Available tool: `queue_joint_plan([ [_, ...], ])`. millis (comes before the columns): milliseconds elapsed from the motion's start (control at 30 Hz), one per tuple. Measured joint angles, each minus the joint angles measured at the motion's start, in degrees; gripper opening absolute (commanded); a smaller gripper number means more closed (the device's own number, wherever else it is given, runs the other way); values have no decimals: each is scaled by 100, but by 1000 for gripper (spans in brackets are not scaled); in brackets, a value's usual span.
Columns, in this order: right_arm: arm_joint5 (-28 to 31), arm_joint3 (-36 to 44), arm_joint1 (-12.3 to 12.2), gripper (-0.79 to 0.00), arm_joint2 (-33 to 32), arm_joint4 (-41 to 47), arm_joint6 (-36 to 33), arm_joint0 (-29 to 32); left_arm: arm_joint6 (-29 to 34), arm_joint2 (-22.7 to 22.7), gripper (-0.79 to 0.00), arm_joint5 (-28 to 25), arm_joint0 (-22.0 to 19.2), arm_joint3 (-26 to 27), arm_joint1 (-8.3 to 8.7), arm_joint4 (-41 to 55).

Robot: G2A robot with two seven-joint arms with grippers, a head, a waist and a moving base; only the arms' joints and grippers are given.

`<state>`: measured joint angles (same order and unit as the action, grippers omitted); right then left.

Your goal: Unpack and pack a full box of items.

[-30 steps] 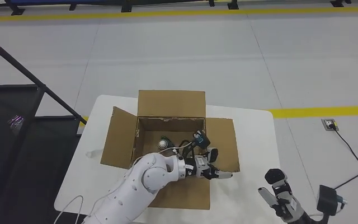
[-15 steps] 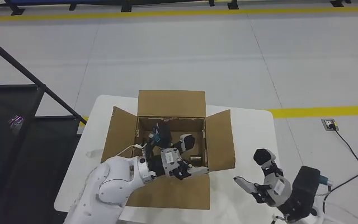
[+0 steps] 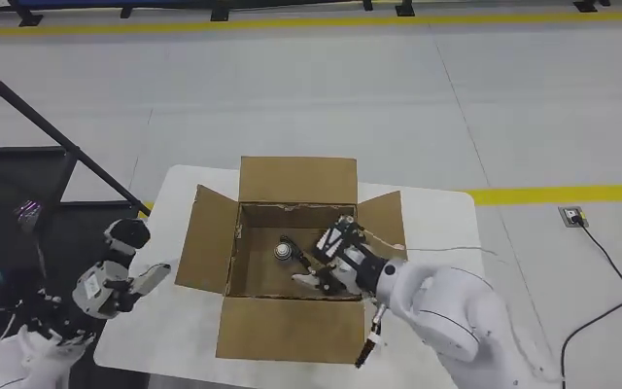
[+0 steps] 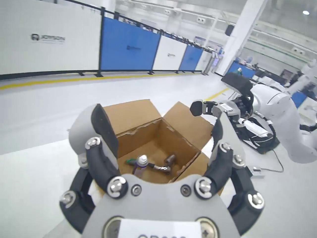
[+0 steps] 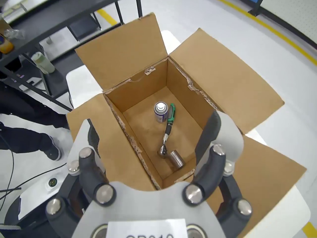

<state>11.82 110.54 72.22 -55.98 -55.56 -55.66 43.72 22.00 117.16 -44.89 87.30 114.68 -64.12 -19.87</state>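
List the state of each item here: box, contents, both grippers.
Box: open, all four flaps folded out.
Spray can: upright on the box floor.
Ratchet: lying flat on the box floor.
Socket: on its side beside the ratchet's head.
Left gripper: open, empty, outside the box.
Right gripper: open, empty, above the box.

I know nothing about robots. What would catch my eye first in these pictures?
An open cardboard box sits in the middle of a white table, its flaps spread wide. The right end effector hangs open above it; on the box floor an upright spray can stands beside a green-handled ratchet and a metal cylinder. The left end effector, also open, is off by the table's edge, apart from the box.
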Motion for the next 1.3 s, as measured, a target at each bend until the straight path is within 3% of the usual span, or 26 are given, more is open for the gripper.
queue_joint_plan([
  [133, -456, -1082, 298, 0, 950, 10, -227, -1045, -216, 643, 0, -213, 430, -347, 3, 243],
  [300, -771, -2267, 718, 0, 1916, 307, -232, -1853, -396, 954, 0, -345, 787, -597, -14, 124],
  [500, -1142, -3407, 1199, 0, 2657, 550, 222, -2191, -402, 947, 0, -345, 793, -602, -15, 112],
  [733, -1519, -4580, 1653, 0, 2993, 667, 903, -2366, -402, 948, 0, -345, 794, -602, -15, 113],
  [967, -1577, -5517, 1983, 0, 3112, 746, 781, -2559, -402, 948, 0, -345, 794, -602, -15, 113],
  [1067, -1533, -5864, 2098, -397, 3121, 787, 846, -2594, -402, 948, 0, -345, 794, -602, -15, 113],
  [1200, -1432, -6251, 2225, -600, 3097, 824, 992, -2622, -402, 948, 0, -345, 794, -602, -15, 112],
  [1233, -1418, -6309, 2250, -742, 3090, 831, 1016, -2627, -402, 948, 0, -345, 794, -602, -15, 112],
  [1300, -1394, -6417, 2304, -785, 3071, 838, 1079, -2635, -402, 948, 0, -345, 794, -602, -15, 112],
])
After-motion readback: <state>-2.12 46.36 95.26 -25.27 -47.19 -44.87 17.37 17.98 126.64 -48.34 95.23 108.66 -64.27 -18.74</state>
